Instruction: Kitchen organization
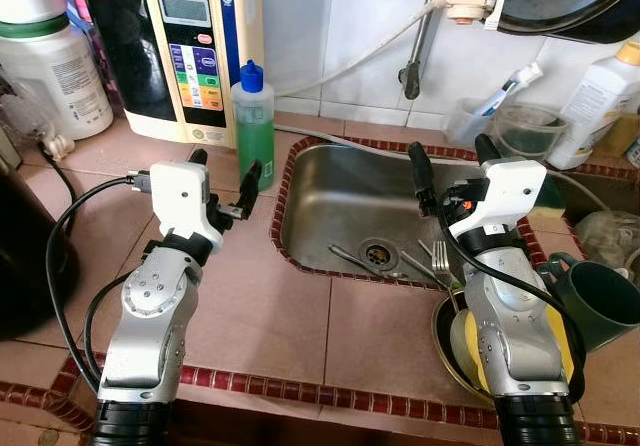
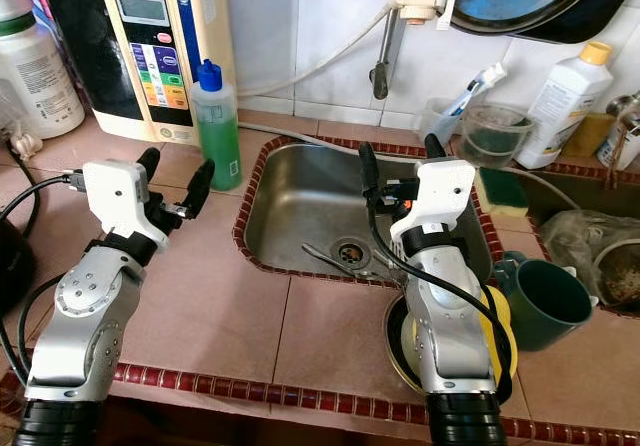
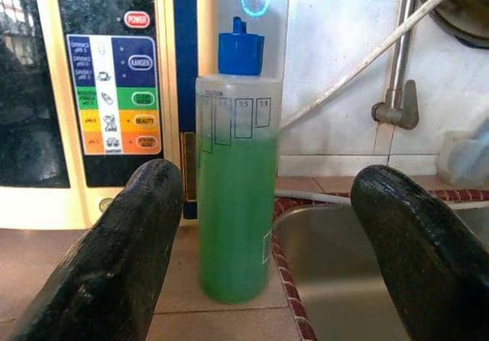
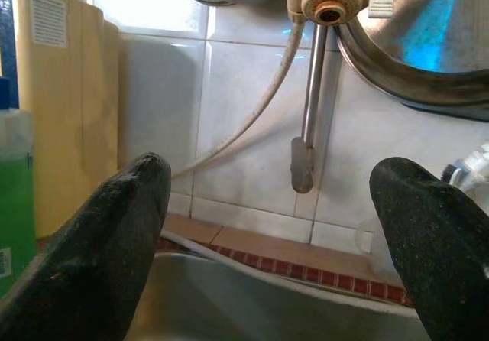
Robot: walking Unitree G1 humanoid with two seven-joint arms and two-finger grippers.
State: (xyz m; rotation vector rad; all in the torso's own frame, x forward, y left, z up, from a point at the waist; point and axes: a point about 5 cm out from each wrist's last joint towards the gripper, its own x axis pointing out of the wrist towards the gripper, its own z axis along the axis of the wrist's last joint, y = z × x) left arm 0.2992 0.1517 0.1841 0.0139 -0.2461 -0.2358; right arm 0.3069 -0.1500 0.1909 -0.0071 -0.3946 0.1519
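Beside the steel sink (image 1: 330, 201), translucent green-liquid bottle (image 1: 253, 126) before spread-fingered left gripper (image 1: 224, 178)

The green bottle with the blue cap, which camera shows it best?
The left wrist view: the green bottle stands upright, centred between the open left gripper jaws, label marks readable. Both eye views show it small, beside the sink. The right wrist view catches just a green sliver at its edge.
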